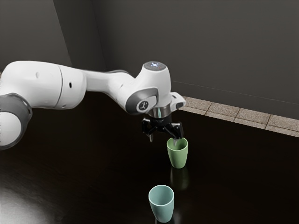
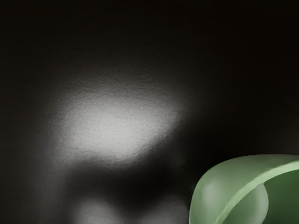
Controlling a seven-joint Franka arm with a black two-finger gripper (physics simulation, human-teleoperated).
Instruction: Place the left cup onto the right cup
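Observation:
A green cup (image 1: pixel 177 152) stands upright on the dark table, near the middle of the exterior view. My gripper (image 1: pixel 174 137) hangs directly over its rim on the side toward the exterior view's left, its tip level with the rim and touching or nearly touching it. In the wrist view the green cup's rim (image 2: pixel 247 189) curves close under my hand. A teal cup (image 1: pixel 161 203) stands upright nearer the camera, a short way from the green cup and apart from it.
The glossy black table (image 1: pixel 84 177) stretches widely around both cups. A strip of tan tiled floor (image 1: pixel 233 113) runs past its far edge, in front of dark walls. My white arm reaches in from the exterior view's left.

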